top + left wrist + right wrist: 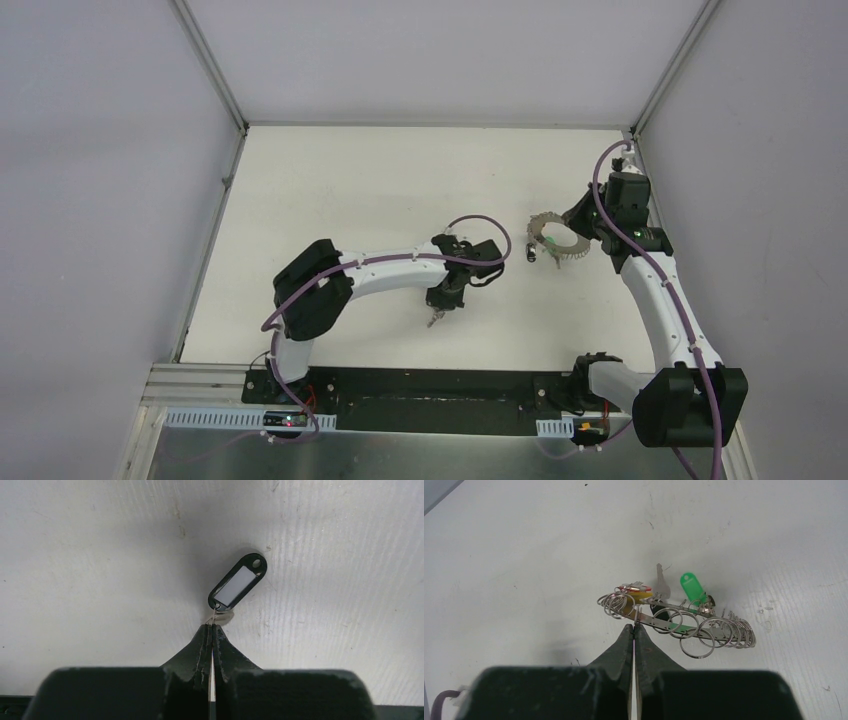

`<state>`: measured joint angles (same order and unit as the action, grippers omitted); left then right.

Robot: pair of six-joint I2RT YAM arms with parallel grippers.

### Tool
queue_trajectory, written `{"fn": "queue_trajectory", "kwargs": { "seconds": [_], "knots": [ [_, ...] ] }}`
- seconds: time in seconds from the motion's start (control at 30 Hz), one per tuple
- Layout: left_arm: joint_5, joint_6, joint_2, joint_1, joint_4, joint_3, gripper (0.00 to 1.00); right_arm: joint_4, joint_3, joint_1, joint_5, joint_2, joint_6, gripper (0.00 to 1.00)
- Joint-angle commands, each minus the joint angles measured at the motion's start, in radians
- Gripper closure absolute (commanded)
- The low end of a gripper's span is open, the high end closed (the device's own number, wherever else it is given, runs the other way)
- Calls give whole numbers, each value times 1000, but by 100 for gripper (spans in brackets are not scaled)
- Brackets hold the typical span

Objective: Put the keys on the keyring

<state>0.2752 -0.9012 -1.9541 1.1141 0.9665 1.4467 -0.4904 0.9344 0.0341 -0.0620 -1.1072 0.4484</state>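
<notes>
Closest to me, my left fingers are pressed together with no gap, and a thin wire loop runs out from between their tips. That loop belongs to the black-tagged key. Its oblong black tag with a white label lies on the white worktop just beyond the tips, slanting away to the right. A sliver of silver metal peeks out under the tag's near end. So I have that key by its loop, low over the worktop and roughly mid-way across it.

My right fingers are likewise closed tight, nipping the near rim of the keyring at or beside one of its small silver loops. From my right wrist the grey ring shows almost edge-on, stretching off to the right, its loops fanned along the rim. Whether its far side touches the worktop I cannot tell.

Past the near rim, on the left, a red tag and a yellow tag sit bunched against the loops. Next to the right a silver key blade stands up. Right of that, the green-tagged key shows its bright tag rising behind the ring, lower end among the loops.

From above, the keyring is at the far right of the worktop, well apart from my left fingers and the black-tagged key.
</notes>
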Motion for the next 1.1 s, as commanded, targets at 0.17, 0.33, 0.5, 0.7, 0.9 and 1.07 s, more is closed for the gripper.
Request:
{"fn": "queue_trajectory", "kwargs": {
  "seconds": [0.17,0.33,0.5,0.7,0.9,1.07],
  "knots": [
    [-32,89,237,-123,-18,-33,100,139,7,4,-196,46,-113,100],
    [-81,161,394,-221,-75,-111,100,194,5,32,-342,48,-195,100],
    [-28,307,570,-257,-134,-168,100,222,14,105,-472,55,-305,100],
    [-16,516,747,-257,-204,-233,100,183,56,255,-558,55,-480,100],
    [-108,742,886,-257,-218,-284,100,152,97,377,-681,57,-605,100],
    [-251,942,987,-257,-245,-335,100,216,60,446,-802,77,-659,100]
  ]
}}
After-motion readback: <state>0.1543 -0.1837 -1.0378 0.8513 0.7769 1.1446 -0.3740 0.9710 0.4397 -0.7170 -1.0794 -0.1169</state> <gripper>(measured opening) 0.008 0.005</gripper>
